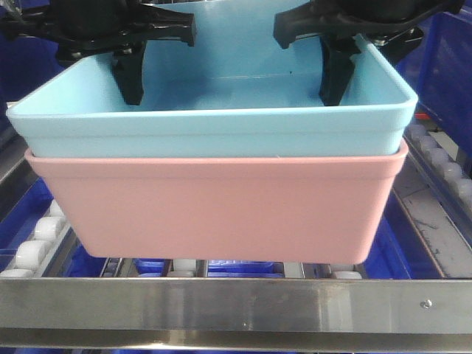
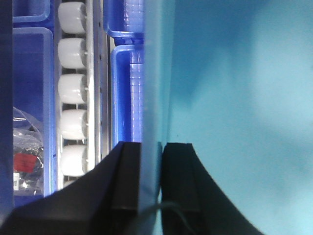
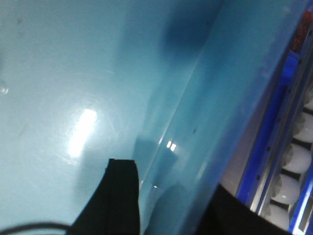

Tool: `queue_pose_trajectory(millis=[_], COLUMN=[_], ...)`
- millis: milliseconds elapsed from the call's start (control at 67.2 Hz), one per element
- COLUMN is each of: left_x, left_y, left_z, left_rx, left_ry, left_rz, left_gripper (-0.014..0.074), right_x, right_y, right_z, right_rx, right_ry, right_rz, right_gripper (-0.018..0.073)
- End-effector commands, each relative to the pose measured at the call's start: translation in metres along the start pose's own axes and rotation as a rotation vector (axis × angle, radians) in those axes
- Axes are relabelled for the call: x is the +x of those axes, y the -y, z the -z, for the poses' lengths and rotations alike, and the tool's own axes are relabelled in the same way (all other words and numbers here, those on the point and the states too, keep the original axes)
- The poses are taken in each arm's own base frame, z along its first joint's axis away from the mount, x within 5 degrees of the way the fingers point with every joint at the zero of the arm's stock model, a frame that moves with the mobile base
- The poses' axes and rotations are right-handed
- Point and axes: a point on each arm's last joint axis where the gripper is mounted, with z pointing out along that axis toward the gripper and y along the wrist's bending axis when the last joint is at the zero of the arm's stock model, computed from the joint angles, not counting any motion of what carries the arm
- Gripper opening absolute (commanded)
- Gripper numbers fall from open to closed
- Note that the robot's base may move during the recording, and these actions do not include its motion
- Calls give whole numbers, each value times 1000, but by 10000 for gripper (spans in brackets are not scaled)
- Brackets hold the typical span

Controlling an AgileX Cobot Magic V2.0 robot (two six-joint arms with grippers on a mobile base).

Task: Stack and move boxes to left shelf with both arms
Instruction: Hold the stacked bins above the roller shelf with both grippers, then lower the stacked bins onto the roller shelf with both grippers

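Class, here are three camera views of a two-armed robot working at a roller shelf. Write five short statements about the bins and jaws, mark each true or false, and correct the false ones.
1. The light blue bin sits nested inside the pink bin. True.
2. The left gripper has its jaws on either side of the blue bin's wall. True.
3. The pink bin is stacked on top of the blue one. False: pink is underneath.
4. The blue bin holds small parts. False: its visible inside is bare.
5. White rollers run along the shelf rails beside the bins. True.
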Motion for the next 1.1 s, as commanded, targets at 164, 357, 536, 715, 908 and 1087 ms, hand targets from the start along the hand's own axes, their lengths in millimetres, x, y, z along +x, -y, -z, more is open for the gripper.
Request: queue_pose_trajectory(millis=[164, 357, 536, 715, 908, 1087], left_x=[-41, -48, -53, -56, -50, -44], left_y=[-8, -24, -37, -39, -39, -41], left_z=[43, 40, 28, 4, -20, -30], left_rx=[200, 167, 131, 119, 72, 32], left_ry=[265, 278, 289, 286, 225, 163], left_rz=[138, 168, 175, 167, 142, 141], left_gripper=[-3, -3, -3, -3, -3, -3], right_x=[-39, -61, -73, -67, -62, -62], right_y=[-16, -20, -27, -31, -32, -32], right_z=[39, 31, 5, -22, -33, -33], right_rx=[-165, -156, -145, -124, -110, -110], right_ry=[330, 342, 303, 220, 172, 173], right_rz=[-34, -13, -11, -2, 2, 3], right_gripper=[55, 55, 55, 55, 55, 55])
